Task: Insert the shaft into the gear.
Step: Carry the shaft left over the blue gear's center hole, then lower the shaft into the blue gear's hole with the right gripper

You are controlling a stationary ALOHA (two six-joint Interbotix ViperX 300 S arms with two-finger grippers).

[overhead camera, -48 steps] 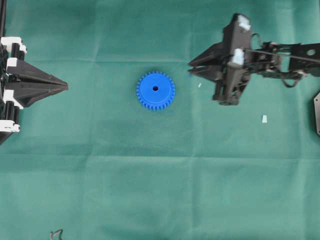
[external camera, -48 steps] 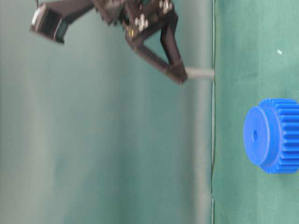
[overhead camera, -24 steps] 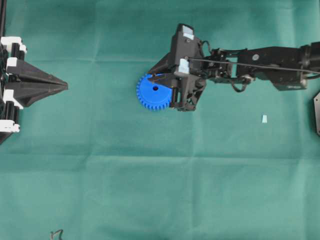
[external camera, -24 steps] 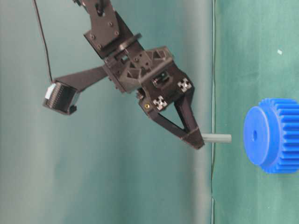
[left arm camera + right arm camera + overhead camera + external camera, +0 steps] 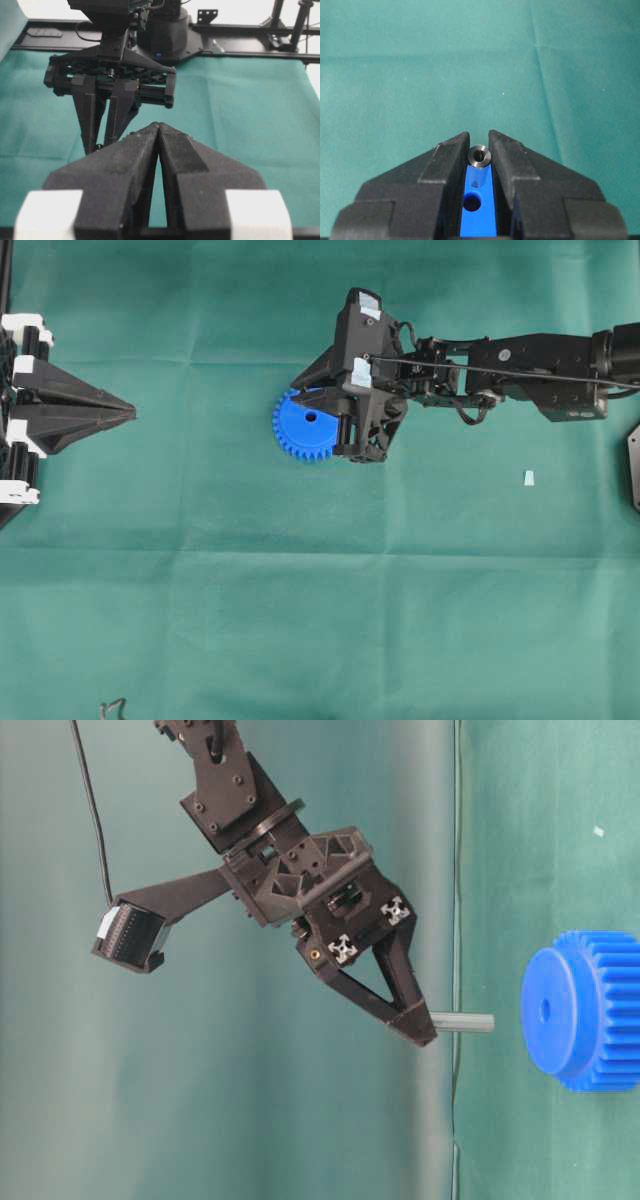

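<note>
Pinching shaft (image 5: 480, 155) above gear (image 5: 477, 210), right jaws.

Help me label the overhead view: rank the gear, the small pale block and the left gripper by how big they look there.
1. Left gripper, partly cut off by the frame edge, still the largest.
2. Gear, partly covered by the right gripper.
3. Small pale block, clearly the smallest.
</note>
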